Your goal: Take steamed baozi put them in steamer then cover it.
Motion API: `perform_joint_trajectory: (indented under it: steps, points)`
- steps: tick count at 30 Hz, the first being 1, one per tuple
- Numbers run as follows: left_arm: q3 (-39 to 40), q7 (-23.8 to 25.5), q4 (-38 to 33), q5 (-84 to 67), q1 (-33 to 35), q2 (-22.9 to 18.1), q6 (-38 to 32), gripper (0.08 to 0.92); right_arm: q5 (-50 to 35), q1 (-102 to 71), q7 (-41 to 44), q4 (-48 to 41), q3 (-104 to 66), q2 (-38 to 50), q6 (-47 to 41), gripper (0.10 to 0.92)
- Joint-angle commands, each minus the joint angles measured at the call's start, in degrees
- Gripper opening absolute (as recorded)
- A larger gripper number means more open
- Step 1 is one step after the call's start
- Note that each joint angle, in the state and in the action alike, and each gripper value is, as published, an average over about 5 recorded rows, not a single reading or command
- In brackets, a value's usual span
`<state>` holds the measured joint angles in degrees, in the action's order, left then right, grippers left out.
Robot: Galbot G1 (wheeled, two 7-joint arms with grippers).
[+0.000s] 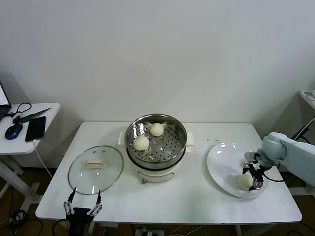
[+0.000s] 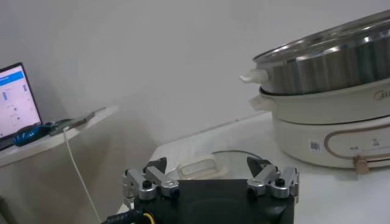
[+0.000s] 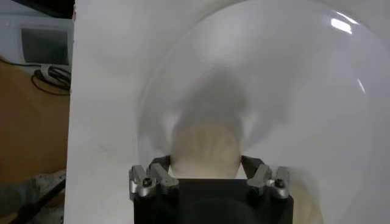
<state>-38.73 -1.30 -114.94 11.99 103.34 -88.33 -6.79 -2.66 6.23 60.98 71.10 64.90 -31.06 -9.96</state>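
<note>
The steel steamer (image 1: 170,147) stands open on its white base at the table's middle, with two cream-white baozi (image 1: 156,129) (image 1: 141,142) on its perforated tray. My right gripper (image 1: 252,184) is down on the white plate (image 1: 221,162), closing on a third baozi (image 1: 244,182) that rests on the plate. In the right wrist view this baozi (image 3: 204,146) fills the gap between the fingers of the gripper (image 3: 205,161). A pale lump (image 1: 243,161) lies beside the wrist. The glass lid (image 1: 106,172) lies flat to the steamer's left. My left gripper (image 1: 83,201) waits open at the table's front edge, just before the lid.
The left wrist view shows the lid's handle (image 2: 198,167) and the steamer's side (image 2: 329,64). A side table (image 1: 49,110) at the far left holds a phone (image 1: 36,128) and a mouse (image 1: 14,131). The plate sits near the table's right front corner.
</note>
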Motion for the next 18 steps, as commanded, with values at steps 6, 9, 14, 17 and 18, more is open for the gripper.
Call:
perform_joint_trajectory:
  steps: [6,9,14,17,18]
  points:
    - [0.1,0.0,0.0,0.1,0.3,0.1,-0.2,0.823,-0.9,4.7,0.7,-1.2,2.9,-1.1,2.6,0.703]
    - [0.1,0.1,0.0,0.1,0.4,0.2,-0.2,0.823,-1.5,11.3,1.4,-1.3,7.2,-2.5,7.3,0.697]
    - [0.1,0.1,0.0,0.1,0.6,0.4,-0.2,0.823,-3.1,26.4,2.8,-0.8,16.9,-7.9,17.7,0.692]
    - [0.2,0.2,-0.2,0.3,0.7,0.4,-0.1,0.823,-3.3,35.4,3.1,-1.2,21.6,-12.8,23.4,0.688]
    - [0.2,0.2,-0.2,0.3,0.7,0.4,-0.1,0.823,-3.2,37.5,3.2,-1.5,22.6,-14.4,25.1,0.687]
